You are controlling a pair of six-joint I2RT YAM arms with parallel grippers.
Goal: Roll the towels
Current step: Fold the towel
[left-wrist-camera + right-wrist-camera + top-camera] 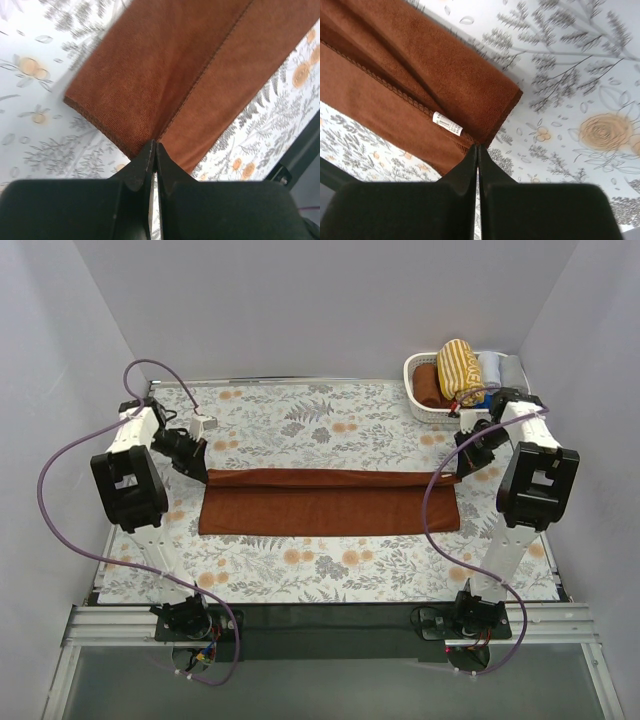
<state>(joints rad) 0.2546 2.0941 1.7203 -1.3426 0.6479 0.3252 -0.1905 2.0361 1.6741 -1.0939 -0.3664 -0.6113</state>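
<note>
The long rust-brown towel (330,502) (165,65) (395,85) lies flat across the middle of the floral table cover, its far long edge folded over toward the front. My left gripper (203,472) (154,145) is shut on the folded flap's left end. At the right end, beside a small white label (447,124), my right gripper (455,468) (478,146) is shut on the flap's corner. The mustard-yellow striped towel (460,370) sits rolled in a basket at the back right.
The white basket (415,390) at the back right corner also holds a brown roll (428,385) and pale blue-grey rolls (492,368). Grey walls close in the table on three sides. Purple cables loop beside both arms.
</note>
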